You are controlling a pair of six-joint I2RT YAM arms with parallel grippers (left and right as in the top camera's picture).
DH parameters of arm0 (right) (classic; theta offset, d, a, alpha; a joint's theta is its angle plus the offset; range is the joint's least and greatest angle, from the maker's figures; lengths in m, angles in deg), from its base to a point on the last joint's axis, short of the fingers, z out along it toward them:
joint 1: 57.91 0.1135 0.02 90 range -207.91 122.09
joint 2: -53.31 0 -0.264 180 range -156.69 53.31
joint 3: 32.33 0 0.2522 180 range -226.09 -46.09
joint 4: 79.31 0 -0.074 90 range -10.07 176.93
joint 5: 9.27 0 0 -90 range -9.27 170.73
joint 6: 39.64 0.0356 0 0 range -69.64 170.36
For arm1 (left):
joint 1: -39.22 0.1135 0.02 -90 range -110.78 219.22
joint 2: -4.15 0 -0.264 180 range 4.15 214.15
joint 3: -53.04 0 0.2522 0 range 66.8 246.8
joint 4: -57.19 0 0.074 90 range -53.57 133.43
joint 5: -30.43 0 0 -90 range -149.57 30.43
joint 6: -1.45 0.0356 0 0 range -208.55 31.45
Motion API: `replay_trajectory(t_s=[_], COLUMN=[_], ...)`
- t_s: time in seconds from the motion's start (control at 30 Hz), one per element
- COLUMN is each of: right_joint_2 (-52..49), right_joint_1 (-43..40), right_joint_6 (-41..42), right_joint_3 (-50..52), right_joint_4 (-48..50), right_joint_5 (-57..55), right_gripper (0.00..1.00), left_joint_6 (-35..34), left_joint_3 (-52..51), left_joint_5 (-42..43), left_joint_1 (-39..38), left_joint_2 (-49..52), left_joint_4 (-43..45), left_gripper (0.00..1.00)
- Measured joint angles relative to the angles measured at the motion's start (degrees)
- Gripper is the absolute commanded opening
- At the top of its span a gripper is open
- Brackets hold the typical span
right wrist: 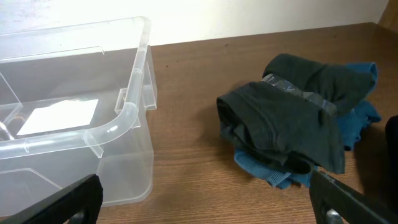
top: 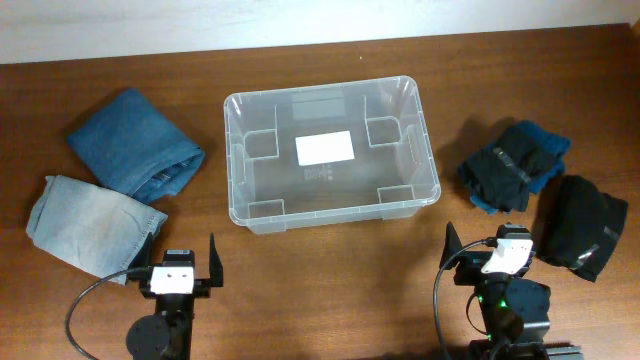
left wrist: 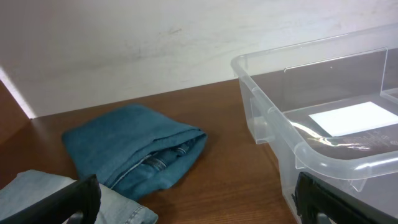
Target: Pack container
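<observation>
Overhead, unlike right wrist: blue jeans (top: 135,143) and pale jeans (top: 90,222) left of container (top: 330,190)

A robot lab bench — bare wooden table (top: 330,270) against a plain white wall (left wrist: 124,37).

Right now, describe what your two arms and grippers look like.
The left gripper and right gripper each have two flat, tapered black fingers on a white boxy wrist block, set above a black arm body. A dark cable loops out beside each arm. The right arm also shows a small green light.
</observation>
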Motion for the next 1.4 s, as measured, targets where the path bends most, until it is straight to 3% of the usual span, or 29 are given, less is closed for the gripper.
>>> replay_trajectory(t_s=[0.4,0.63,0.8,0.93,1.17,1.3,1.4], right_joint_2=[0.0,-2.8,-18.9,-37.5,-69.2,-80.3,-84.1], right_joint_1=[0.0,0.0,0.0,0.0,-1.2,-6.6,-13.8], right_joint_6=[0.6,3.4,3.9,3.8,-0.6,-2.5,-3.7], right_joint_3=[0.0,-2.5,-17.6,-34.2,-64.1,-74.3,-76.5], right_joint_4=[0.5,-0.8,-5.7,-13.9,-36.9,-41.2,-40.0], right_joint_5=[3.5,4.9,3.0,2.0,1.6,2.1,5.2], right_gripper=[0.98,0.98,0.98,0.98,0.98,0.98,0.98], left_joint_6=[-0.2,-8.0,-10.9,-11.7,-11.9,-11.9,-11.9], left_joint_3=[0.0,2.8,15.9,29.0,46.2,54.2,57.7], left_joint_5=[0.0,0.0,0.0,-0.6,-1.0,-1.0,-1.0], left_joint_1=[0.0,0.0,0.0,0.0,0.0,0.0,0.0], left_joint_2=[0.0,0.7,8.5,20.4,42.8,54.9,60.5], left_joint_4=[0.2,-1.7,-9.5,-16.0,-29.9,-36.8,-38.5], left_gripper=[1.00,0.99,0.99,1.00,0.99,0.99,0.99])
